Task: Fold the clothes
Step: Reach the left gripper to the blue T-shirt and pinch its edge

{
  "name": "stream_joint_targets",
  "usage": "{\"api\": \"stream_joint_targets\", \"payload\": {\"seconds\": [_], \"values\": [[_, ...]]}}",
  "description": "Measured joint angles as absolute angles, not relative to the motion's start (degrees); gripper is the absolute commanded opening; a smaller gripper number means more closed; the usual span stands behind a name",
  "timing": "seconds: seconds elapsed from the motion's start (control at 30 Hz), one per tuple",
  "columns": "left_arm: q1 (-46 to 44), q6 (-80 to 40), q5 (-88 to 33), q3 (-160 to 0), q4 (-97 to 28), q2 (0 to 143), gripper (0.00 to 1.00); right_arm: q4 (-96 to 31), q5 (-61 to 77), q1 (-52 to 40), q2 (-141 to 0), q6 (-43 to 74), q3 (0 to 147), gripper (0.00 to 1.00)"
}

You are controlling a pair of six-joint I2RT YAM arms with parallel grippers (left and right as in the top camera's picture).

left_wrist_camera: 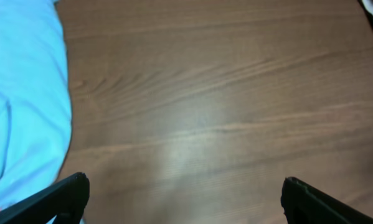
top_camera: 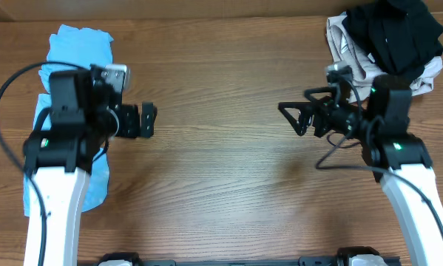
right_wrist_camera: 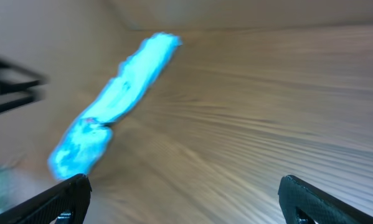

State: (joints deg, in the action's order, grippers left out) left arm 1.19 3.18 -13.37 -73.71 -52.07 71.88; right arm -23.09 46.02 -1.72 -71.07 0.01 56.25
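Two sets of jaws are spread wide, nothing gripped: left gripper point(top_camera: 149, 120) and right gripper point(top_camera: 291, 118) are held mid-frame; the blue t-shirt is seen bunched far left.

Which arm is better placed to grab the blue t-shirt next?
Left. The blue t-shirt lies bunched on the left side, partly under the left arm, and the left tool hangs open just beside it. The right tool, also open, sits far off near the black garment.
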Motion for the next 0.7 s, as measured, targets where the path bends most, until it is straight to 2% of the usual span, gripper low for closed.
{"api": "stream_joint_targets", "payload": {"seconds": [0.17,0.37,0.63,0.7], "values": [[1.23,3.20,-13.04,-73.78,-45.98,78.87,1.00,-18.57,53.95,-2.48,-78.26,2.59,56.25,1.00],[3.81,3.20,-7.49,-73.80,-39.79,86.56,1.00,-18.52,56.60,-3.66,-83.70,3.90,56.25,1.00],[15.64,3.20,0.60,-73.89,-31.62,95.77,1.00,-18.63,55.00,-4.27,-85.14,4.47,56.25,1.00],[19.16,3.20,1.41,-73.89,-29.21,97.76,0.96,-18.76,54.15,-4.27,-85.14,4.47,56.25,1.00]]}}
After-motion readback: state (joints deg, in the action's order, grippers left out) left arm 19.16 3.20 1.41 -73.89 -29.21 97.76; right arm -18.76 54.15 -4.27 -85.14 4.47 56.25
